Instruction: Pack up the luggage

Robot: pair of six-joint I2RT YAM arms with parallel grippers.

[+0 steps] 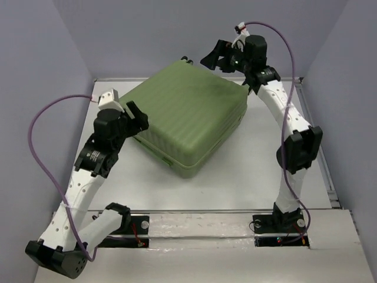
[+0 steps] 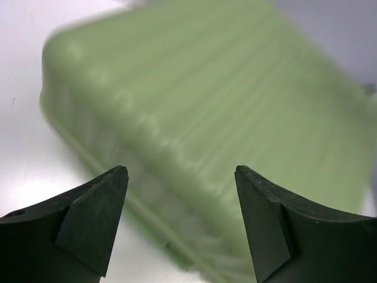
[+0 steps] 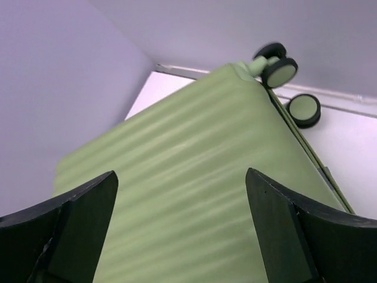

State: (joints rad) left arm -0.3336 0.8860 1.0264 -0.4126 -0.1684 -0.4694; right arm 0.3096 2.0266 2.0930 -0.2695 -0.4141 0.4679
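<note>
The light-green ribbed suitcase lies closed and flat on the white table, turned diagonally. Its lining is hidden. My left gripper is open and empty just off the suitcase's left edge; in the left wrist view the shell fills the space between my fingers. My right gripper is open and empty, raised above the suitcase's far right corner. In the right wrist view the ribbed shell lies below, with black wheels with green hubs at the far end.
Grey-lilac walls close in the table on the left, back and right. A raised rail runs along the table's right side. Bare white table lies in front of the suitcase, ahead of the arm bases.
</note>
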